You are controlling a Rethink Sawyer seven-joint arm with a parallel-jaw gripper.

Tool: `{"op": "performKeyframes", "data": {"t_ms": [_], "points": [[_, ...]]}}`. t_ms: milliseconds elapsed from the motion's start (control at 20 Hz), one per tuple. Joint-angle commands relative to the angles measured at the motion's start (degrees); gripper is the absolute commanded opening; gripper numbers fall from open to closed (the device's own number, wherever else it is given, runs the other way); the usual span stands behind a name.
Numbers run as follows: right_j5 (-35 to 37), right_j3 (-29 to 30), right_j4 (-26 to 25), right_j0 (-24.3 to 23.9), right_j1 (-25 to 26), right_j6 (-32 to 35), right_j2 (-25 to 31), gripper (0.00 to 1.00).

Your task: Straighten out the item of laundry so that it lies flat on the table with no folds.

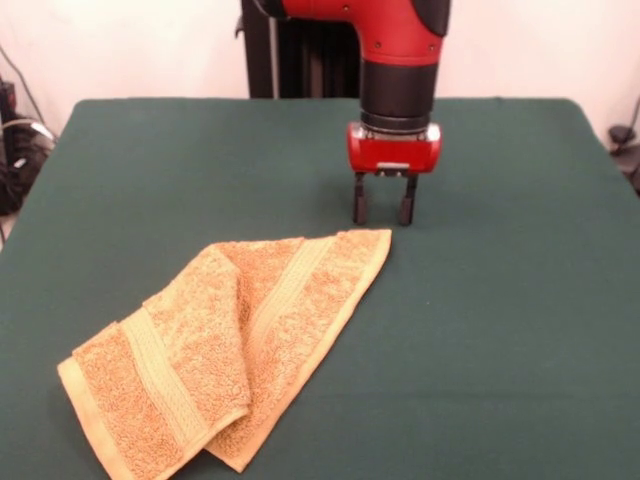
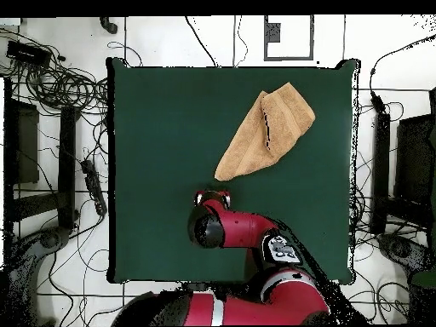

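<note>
The item of laundry point(image 1: 225, 335), a tan-orange terry towel with woven bands, lies folded over itself on the dark green table point(image 1: 500, 300), one flap overlapping the other. From overhead the towel point(image 2: 264, 132) lies toward the upper right of the table point(image 2: 153, 170). My gripper point(image 1: 384, 207) hangs just beyond the towel's far corner, open, with nothing between its two black fingers, tips close above the felt. From above, the gripper point(image 2: 207, 198) sits beside the towel's pointed corner, mostly covered by the red arm.
Cables and dark equipment lie on the floor around the table point(image 2: 60, 102). A dark-framed square point(image 2: 288, 38) sits past the table's top edge in the overhead view. The red arm point(image 2: 255, 238) reaches over the table's lower middle.
</note>
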Motion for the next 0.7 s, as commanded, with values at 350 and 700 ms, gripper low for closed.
{"op": "performKeyframes", "data": {"t_ms": [350,700], "points": [[11.5,5.5,6.1,2.9,-6.9,11.2,2.6,1.0],[15.3,3.0,6.6,2.9,-8.8,9.7,2.9,1.0]]}}
